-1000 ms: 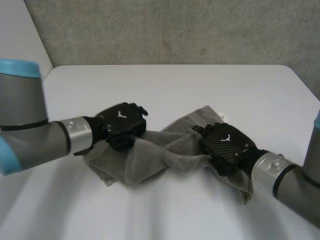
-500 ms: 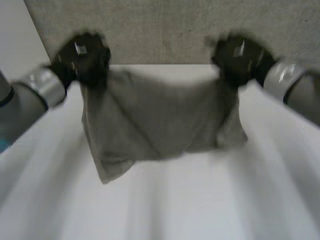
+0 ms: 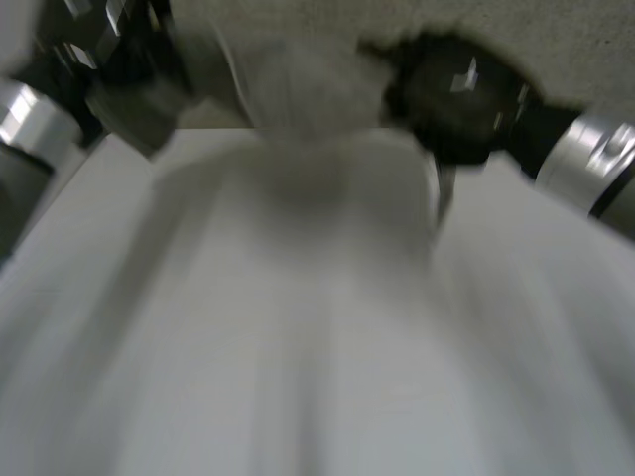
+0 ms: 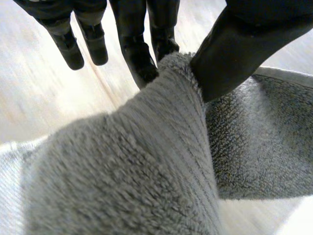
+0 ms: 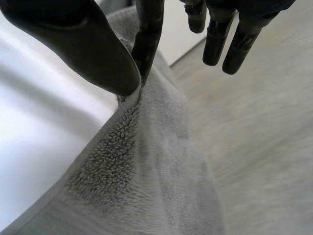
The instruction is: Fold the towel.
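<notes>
Towel [image 4: 122,171] between hands [image 3: 119,69] [image 3: 456,94] (above table [image 3: 298,377])

The white table [image 3: 298,397] is lit softly and evenly from overhead, and a faint shadow is thrown on its far half beneath the raised towel [image 4: 122,171]. The hands and towel in the head view are smeared by motion. Glare is seen on the table beside the right hand [image 5: 73,34], where the towel's fibres are rendered crisply.
</notes>
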Robot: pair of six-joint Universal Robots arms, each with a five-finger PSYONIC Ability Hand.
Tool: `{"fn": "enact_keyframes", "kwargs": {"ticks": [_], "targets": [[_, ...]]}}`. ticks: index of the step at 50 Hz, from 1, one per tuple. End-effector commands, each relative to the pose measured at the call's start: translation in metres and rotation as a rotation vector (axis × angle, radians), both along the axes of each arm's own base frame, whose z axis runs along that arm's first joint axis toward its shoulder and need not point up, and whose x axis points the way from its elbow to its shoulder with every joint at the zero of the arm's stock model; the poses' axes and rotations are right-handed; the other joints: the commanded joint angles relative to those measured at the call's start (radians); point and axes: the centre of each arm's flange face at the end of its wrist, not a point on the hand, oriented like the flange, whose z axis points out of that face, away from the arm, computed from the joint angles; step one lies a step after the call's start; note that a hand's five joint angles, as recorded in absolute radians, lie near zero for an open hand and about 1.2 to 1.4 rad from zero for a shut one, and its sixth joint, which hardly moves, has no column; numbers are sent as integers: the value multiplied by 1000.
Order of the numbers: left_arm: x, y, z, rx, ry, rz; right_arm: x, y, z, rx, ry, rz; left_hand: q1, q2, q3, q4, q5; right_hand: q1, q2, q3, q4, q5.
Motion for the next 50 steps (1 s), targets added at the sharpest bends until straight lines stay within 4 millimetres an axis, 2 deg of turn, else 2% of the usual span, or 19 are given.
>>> {"fn": "enact_keyframes", "kwargs": {"ticks": [1,2,3,4,6,14,16,17,19,23,35,36,37,38,39,40,41,50], "targets": [[2,18,-129,283,-216,15,-6,23,-95,119,246,41,86,55,-49,-56,66,127,1282,-41,-67,42],[2,18,-129,284,-217,16,-9,28,-112,141,299,43,86,55,-49,-56,66,127,1282,-41,-67,42],[2,24,-144,296,-277,25,-15,28,-124,156,345,31,86,55,-49,-56,66,127,1282,-41,-67,42],[3,31,-155,301,-334,33,-15,28,-124,156,346,31,86,55,-49,-56,66,127,1282,-41,-67,42],[2,37,-163,306,-375,36,-26,25,-137,200,402,-26,86,55,-49,-56,66,127,1282,-41,-67,42],[4,52,-178,379,-444,29,-35,12,-135,226,417,-130,86,55,-49,-56,66,127,1282,-41,-67,42],[3,56,-181,401,-449,19,-35,10,-132,246,393,-143,-255,-287,-49,-56,-275,127,1282,-41,-67,42],[3,56,-181,401,-449,19,-35,10,-132,246,393,-143,-257,-289,-49,-56,-277,127,1282,-41,-67,42],[-1,61,-187,418,-457,2,-36,4,-127,319,321,-172,-442,-473,-49,-56,-461,127,1282,-41,-67,42],[-2,63,-193,431,-462,-7,-39,1,-128,403,258,-195,-451,-482,-49,-56,-470,127,1282,-41,-67,42],[-1,65,-191,433,-462,-6,-41,10,-139,466,260,-189,-659,-691,-49,-56,-679,127,1282,-41,-67,42],[-1,67,-190,431,-462,-8,-41,10,-139,471,258,-196,-686,-717,-49,-56,-705,9,1164,-41,-67,-76],[-2,69,-188,426,-463,-12,-41,10,-139,471,258,-196,-689,-720,-49,-56,-708,8,1163,-41,-67,-77],[-2,69,-188,426,-463,-12,-41,10,-139,479,250,-203,-689,-720,-49,-56,-708,-582,573,-41,-67,-667],[-2,71,-187,424,-463,-15,-42,9,-138,493,238,-216,-689,-720,-49,-56,-708,-1036,120,-41,-67,-1121],[-3,72,-186,419,-464,-19,-42,9,-138,493,238,-216,-689,-720,-49,-56,-708,-1040,115,-41,-67,-1125],[-3,72,-186,419,-464,-19,-43,8,-137,515,220,-236,-689,-720,-49,-56,-708,-1145,10,-41,-67,-1180],[-5,74,-187,410,-477,-22,-46,6,-131,599,130,-334,-686,-717,-49,-56,-705,-1164,-8,-41,-67,-1180]]}}
